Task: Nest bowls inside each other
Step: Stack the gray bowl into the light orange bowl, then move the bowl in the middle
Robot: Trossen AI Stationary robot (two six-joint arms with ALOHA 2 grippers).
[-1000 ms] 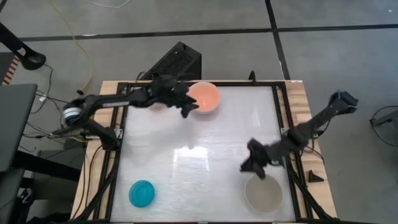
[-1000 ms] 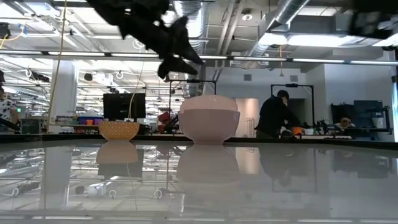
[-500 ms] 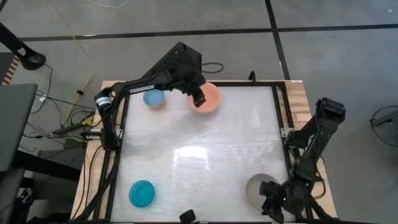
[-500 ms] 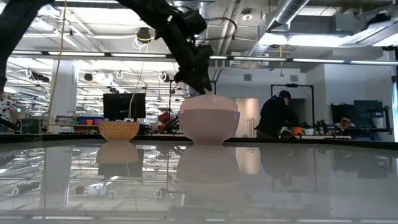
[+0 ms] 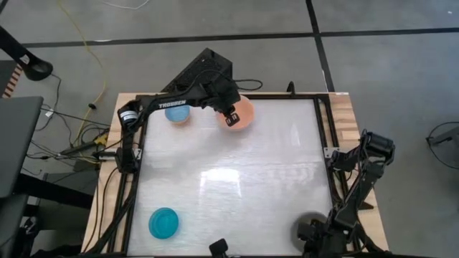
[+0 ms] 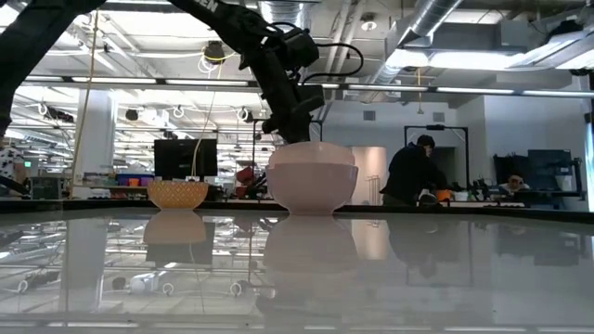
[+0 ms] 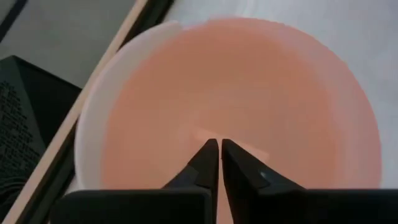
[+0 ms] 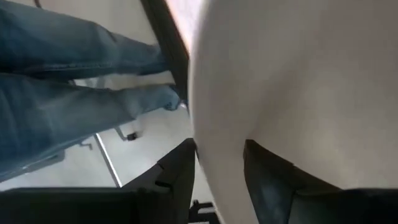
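Observation:
A salmon-pink bowl [image 5: 244, 112] sits nested in a white bowl [image 7: 93, 118] at the table's far middle. My left gripper [image 5: 231, 118] is shut, its tips [image 7: 217, 144] over the pink bowl's inside. A light blue bowl [image 5: 177, 112] stands to the left of that pair, and a teal-blue bowl [image 5: 164, 223] stands near the front left. At the near right, my right gripper [image 5: 310, 233] covers the grey-beige bowl [image 8: 298, 81]. It is open, with one finger on either side of the bowl's rim. My left gripper points slanting down into the salmon-pink bowl's hollow [image 7: 211, 124] with shut fingers; I cannot tell whether the tips touch it. My right gripper straddles the grey-beige bowl's rim [image 8: 214, 149] from above, slanting; I cannot tell whether the fingers touch the wall.
A black frame [image 5: 320, 129] runs round the white tabletop. A black box [image 5: 204, 68] lies just beyond the far edge. A person's legs in jeans [image 8: 74, 74] stand beside the table's near right corner. The table's middle holds nothing.
My left gripper has moved toward the table's right edge, over the salmon-pink bowl. It has tipped further downward and shut. My right gripper has swung toward the near edge and dropped onto the grey-beige bowl. The grey-beige bowl has shifted a little to the right and toward the near edge; the other bowls have stayed in place.

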